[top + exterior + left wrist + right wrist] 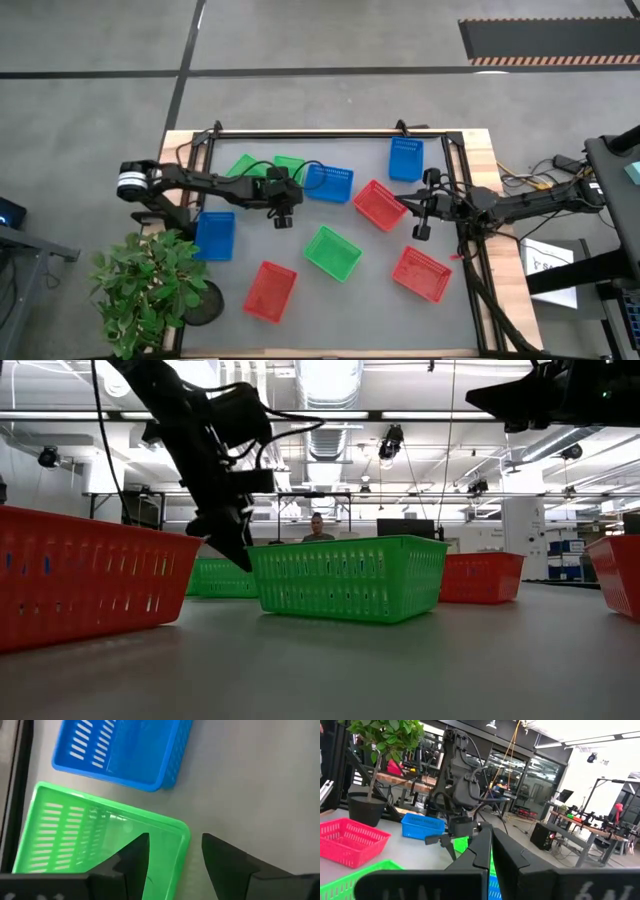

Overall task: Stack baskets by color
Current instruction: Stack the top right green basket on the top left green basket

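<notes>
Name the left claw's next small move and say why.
Probably lower the left claw so its open fingers straddle the near wall of the green basket below, then close. The fingers stand apart over that rim and hold nothing, and another green basket sits loose mid-table, so green is not yet stacked.

Around the central green basket [333,252], with its slotted lattice sides, lie three red baskets [271,291], three blue baskets [214,235] and two more green baskets [243,166]. The table [350,310] is plain grey with a pale wooden edge. Both arms are black.
</notes>
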`<state>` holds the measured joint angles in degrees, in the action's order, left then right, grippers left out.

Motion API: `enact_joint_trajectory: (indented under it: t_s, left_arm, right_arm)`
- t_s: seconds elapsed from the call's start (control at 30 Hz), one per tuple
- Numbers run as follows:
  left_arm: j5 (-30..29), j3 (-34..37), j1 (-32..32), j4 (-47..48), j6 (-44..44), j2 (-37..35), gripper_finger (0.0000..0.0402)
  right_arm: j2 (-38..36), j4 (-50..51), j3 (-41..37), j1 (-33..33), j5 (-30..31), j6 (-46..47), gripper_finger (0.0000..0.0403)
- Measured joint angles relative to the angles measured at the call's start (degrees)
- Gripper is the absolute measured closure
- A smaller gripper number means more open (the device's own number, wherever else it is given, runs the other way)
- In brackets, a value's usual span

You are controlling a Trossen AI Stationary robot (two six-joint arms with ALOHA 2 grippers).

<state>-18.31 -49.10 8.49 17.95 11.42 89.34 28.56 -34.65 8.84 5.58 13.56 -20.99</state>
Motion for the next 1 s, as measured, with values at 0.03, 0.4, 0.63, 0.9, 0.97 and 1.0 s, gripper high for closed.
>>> enact_joint_trajectory:
  t_s: [0.03,0.4,0.63,0.9,0.97,1.0]
  left_arm:
    - [0.0,0.0,0.2,-0.2,0.0,0.5,0.0235]
    - [0.3,0.0,0.5,-2.0,2.7,1.0,0.0319]
    - [-0.1,0.0,0.4,-1.9,2.6,0.8,0.0397]
    - [-4.3,-1.1,-2.9,4.5,3.1,-4.0,0.0401]
    - [-4.9,-1.2,-4.4,5.6,4.7,-6.0,0.0401]
    - [-5.0,-1.2,-5.2,6.0,5.6,-7.3,0.0401]
  right_arm:
    - [0.0,0.0,0.0,0.0,0.0,0.0,0.0394]
    - [0.0,0.3,0.0,0.0,0.0,-0.7,0.0394]
    - [0.0,0.3,0.0,0.0,0.0,-1.6,0.0394]
    - [0.0,0.3,0.0,0.0,0.0,-1.5,0.0394]
    - [0.0,0.3,0.0,0.0,0.0,-1.5,0.0394]
    - [0.0,0.3,0.0,0.0,0.0,-1.5,0.0394]
